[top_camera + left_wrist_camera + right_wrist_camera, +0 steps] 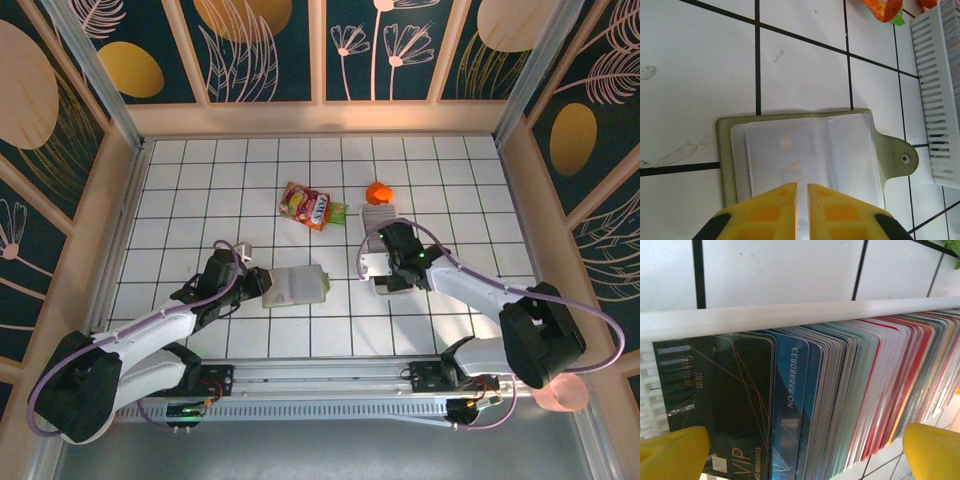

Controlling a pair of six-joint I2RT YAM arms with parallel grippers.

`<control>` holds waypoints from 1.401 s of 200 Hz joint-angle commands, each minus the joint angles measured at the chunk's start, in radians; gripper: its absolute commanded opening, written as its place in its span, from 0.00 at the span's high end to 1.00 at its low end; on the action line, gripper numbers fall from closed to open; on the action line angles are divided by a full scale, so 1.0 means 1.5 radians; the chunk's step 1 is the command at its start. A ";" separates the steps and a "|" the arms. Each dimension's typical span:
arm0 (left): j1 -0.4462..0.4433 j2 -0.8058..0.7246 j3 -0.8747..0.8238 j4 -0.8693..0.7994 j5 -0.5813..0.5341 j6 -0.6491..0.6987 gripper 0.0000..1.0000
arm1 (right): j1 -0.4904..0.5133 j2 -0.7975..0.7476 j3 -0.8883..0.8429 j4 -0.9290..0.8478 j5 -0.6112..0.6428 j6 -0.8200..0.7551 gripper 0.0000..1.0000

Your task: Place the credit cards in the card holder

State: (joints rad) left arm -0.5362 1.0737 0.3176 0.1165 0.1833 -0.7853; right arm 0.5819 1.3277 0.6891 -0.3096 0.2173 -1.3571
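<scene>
Left gripper [801,192], nearly closed, hovers over the card holder [892,156]; right gripper [805,450] stands wide open astride the credit cards [840,400] in a tray [790,315].

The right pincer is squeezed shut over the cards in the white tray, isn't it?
Not quite. The right pincer is wide open, not squeezed shut. The right wrist view shows its two yellow tips far apart. The rest is right: it is over the cards, which stand on edge in the white tray.
</scene>
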 commanded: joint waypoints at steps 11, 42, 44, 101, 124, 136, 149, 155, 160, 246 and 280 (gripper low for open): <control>-0.003 -0.004 0.003 0.014 0.004 0.014 0.87 | -0.019 0.015 0.056 -0.065 -0.065 -0.048 0.01; -0.003 -0.006 0.001 0.017 0.001 0.014 0.87 | -0.019 0.039 0.069 -0.072 -0.079 -0.057 0.01; -0.003 -0.006 0.001 0.018 0.001 0.014 0.87 | -0.019 0.041 0.069 -0.071 -0.079 -0.059 0.01; -0.002 -0.007 0.001 0.018 -0.003 0.016 0.87 | -0.020 0.076 0.063 -0.027 -0.053 -0.080 0.01; -0.003 -0.007 0.001 0.018 -0.006 0.017 0.87 | -0.019 0.076 0.037 0.044 -0.011 -0.107 0.01; -0.003 -0.007 0.002 0.018 -0.007 0.017 0.87 | -0.020 0.075 0.036 0.065 -0.003 -0.112 0.01; -0.002 -0.008 0.000 0.017 -0.006 0.017 0.87 | -0.019 0.072 0.038 0.078 0.004 -0.114 0.01; -0.002 -0.008 0.000 0.018 -0.006 0.017 0.87 | -0.019 0.070 0.038 0.082 0.007 -0.117 0.01; -0.002 -0.008 -0.001 0.018 -0.006 0.017 0.87 | -0.019 0.069 0.039 0.082 0.009 -0.119 0.01; -0.002 -0.014 -0.001 0.013 -0.008 0.016 0.86 | -0.019 0.036 0.030 0.062 0.006 -0.124 0.15; -0.002 -0.016 -0.002 0.012 -0.010 0.014 0.86 | -0.019 0.031 0.032 0.054 0.003 -0.122 0.23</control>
State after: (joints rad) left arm -0.5362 1.0641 0.3176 0.1238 0.1753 -0.7845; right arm 0.5579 1.4052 0.7490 -0.2306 0.2096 -1.5208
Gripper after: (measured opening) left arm 0.136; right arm 0.800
